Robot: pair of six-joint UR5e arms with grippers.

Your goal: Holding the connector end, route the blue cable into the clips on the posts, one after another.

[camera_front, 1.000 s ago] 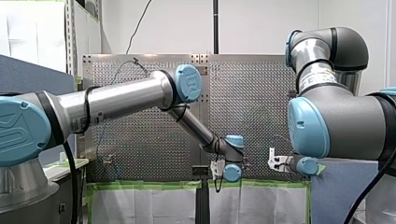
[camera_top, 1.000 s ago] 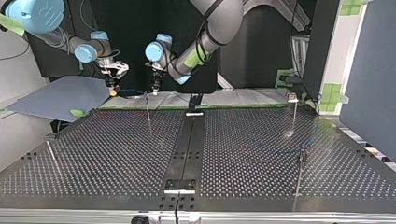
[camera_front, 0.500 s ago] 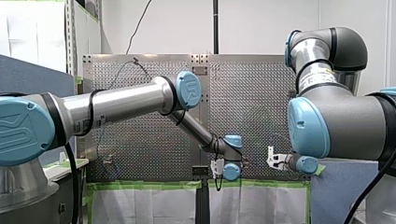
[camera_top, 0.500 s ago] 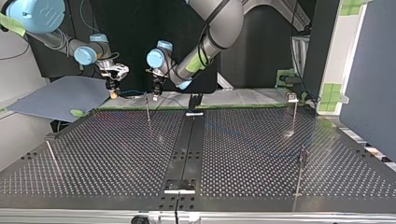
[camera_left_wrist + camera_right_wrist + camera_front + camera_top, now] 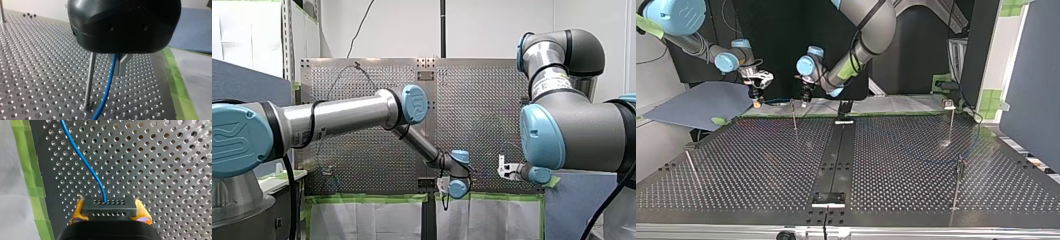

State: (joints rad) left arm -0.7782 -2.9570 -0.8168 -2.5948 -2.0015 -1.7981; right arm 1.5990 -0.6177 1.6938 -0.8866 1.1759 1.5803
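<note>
At the far edge of the table (image 5: 896,165), my right gripper (image 5: 109,207) has its yellow pads (image 5: 77,212) clamped on the connector (image 5: 109,213). The cable (image 5: 82,162) runs to my left gripper (image 5: 118,70) beside a post (image 5: 89,80); its grip I cannot tell.

The perforated table (image 5: 761,165) is carrying thin posts (image 5: 794,114), standing upright and well apart; a black strip (image 5: 836,155) is running down its middle in the top view; green tape (image 5: 30,170) is lining one edge.
</note>
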